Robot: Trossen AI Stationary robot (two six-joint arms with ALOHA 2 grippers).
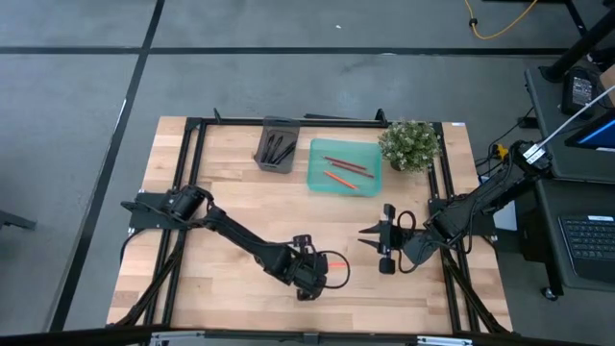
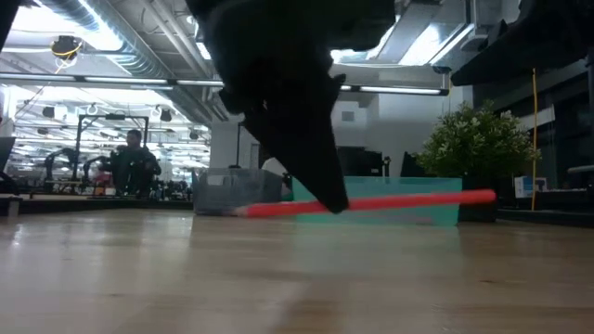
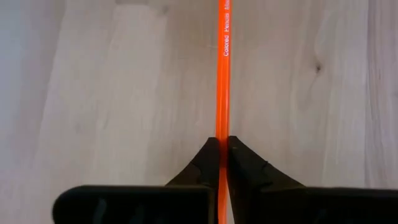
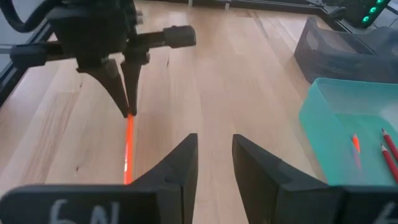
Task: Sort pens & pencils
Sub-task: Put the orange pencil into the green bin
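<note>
One orange pencil (image 1: 336,258) is near the table's front middle, and my left gripper (image 1: 307,270) is shut on it. In the left wrist view the pencil (image 3: 222,68) runs straight away from the shut fingers. My right gripper (image 1: 384,240) waits open just to the right, level, pointing toward the left gripper (image 4: 127,102). Black pens (image 1: 279,149) lie in the grey tray (image 1: 277,128) at the far side. Red and orange pencils (image 1: 344,169) lie in the teal tray (image 1: 317,178) beside it. My left gripper (image 3: 221,146) pinches the orange pencil's shaft (image 3: 221,127) between its two fingertips, partway along its length. The fingers (image 2: 316,176) come from above, pointing down, and straddle the pencil. The pencil (image 2: 408,200) stays level and looks lifted just clear of the wood.
A potted plant (image 1: 411,144) stands at the far right, next to the teal tray. A black frame (image 1: 192,130) runs round the table top. Bare wood (image 1: 221,279) shows along the near side. A person (image 2: 133,162) is in the room far behind the table.
</note>
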